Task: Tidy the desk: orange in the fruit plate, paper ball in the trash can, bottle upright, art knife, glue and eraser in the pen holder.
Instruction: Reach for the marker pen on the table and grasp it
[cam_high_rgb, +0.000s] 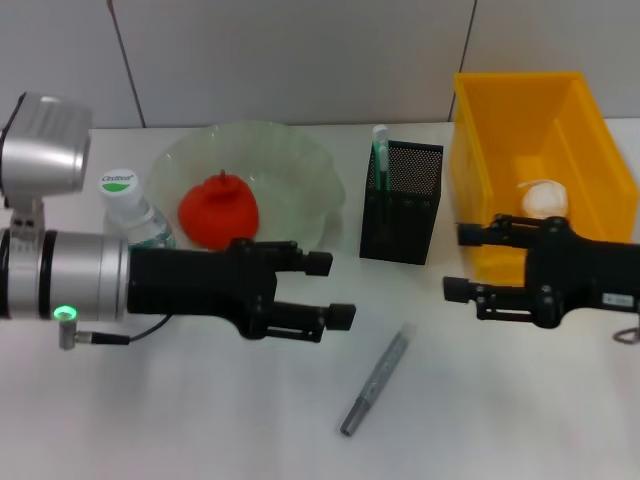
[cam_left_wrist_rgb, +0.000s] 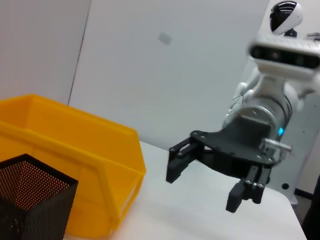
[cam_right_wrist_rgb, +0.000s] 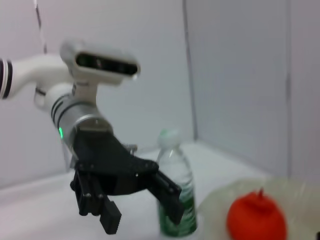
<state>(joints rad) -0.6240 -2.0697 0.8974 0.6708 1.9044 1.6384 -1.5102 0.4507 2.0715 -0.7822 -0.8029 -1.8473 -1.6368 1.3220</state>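
Note:
The orange (cam_high_rgb: 218, 210) lies in the pale green fruit plate (cam_high_rgb: 300, 160). To the plate's left the bottle (cam_high_rgb: 130, 205) stands upright. The black pen holder (cam_high_rgb: 402, 205) has the green glue (cam_high_rgb: 381, 150) sticking out of it. In the yellow trash can (cam_high_rgb: 500, 150) rests the paper ball (cam_high_rgb: 543, 198). The art knife (cam_high_rgb: 378, 378), a grey stick, lies flat on the table in front. My left gripper (cam_high_rgb: 332, 290) hovers open in front of the plate, empty. My right gripper (cam_high_rgb: 458, 262) is open and empty by the trash can's front corner. The eraser is out of view.
The left wrist view shows the trash can (cam_left_wrist_rgb: 75, 150), the pen holder (cam_left_wrist_rgb: 30, 200) and the right gripper (cam_left_wrist_rgb: 204, 187). The right wrist view shows the left gripper (cam_right_wrist_rgb: 144, 217), the bottle (cam_right_wrist_rgb: 175, 190) and the orange (cam_right_wrist_rgb: 256, 220). A wall stands behind the white table.

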